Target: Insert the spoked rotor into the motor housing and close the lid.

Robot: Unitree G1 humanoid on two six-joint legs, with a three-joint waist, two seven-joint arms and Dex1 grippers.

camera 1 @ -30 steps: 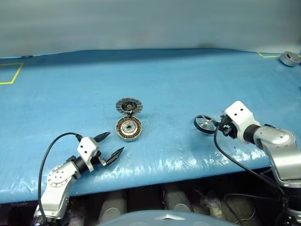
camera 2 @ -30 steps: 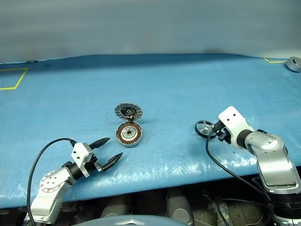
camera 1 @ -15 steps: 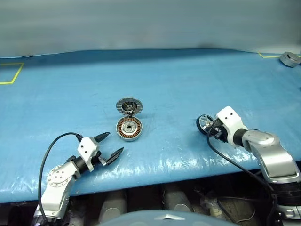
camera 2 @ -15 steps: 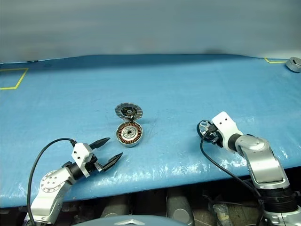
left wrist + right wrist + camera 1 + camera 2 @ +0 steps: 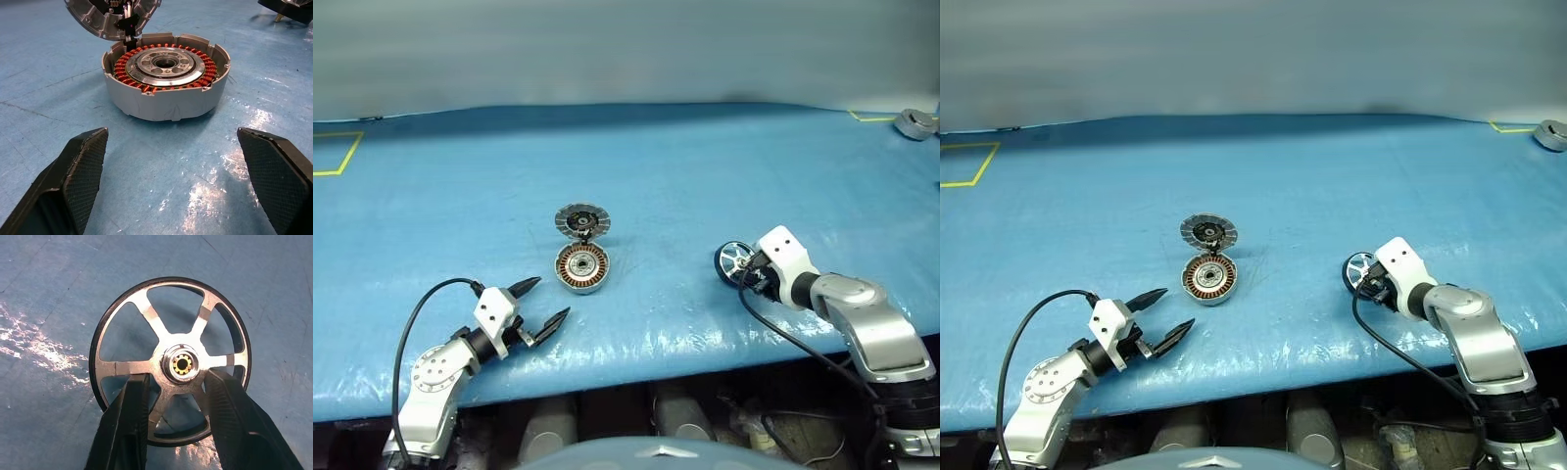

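While the motor housing (image 5: 581, 268) sat near the middle of the blue-covered desk (image 5: 705, 166), its lid (image 5: 581, 220) stood tilted open just behind it, joined to its far edge. From the left wrist view, the housing (image 5: 165, 73) showed a ring of copper-red windings around a silver centre inside a grey wall, with nothing placed in it. The left gripper (image 5: 540, 304) hovered near the front edge of the desk, pointing toward the housing but well short of it; its two black fingers (image 5: 80, 166) were spread wide apart and held nothing.

Over on the right side of the desk, well apart from the housing, the spoked rotor (image 5: 734, 260) stood tilted up on its black rim, with the right gripper (image 5: 748, 271) at it. In the right wrist view the rotor (image 5: 171, 360) faced the camera, showing silver spokes and a small brass-coloured hub. The right fingers (image 5: 132, 416) were partly closed, one on each side of the hub, reaching in over the lower spokes. They were gripping the rotor.

A grey round part (image 5: 916, 122) lay at the far right corner beside yellow tape, and more yellow tape (image 5: 337, 157) marked the far left.
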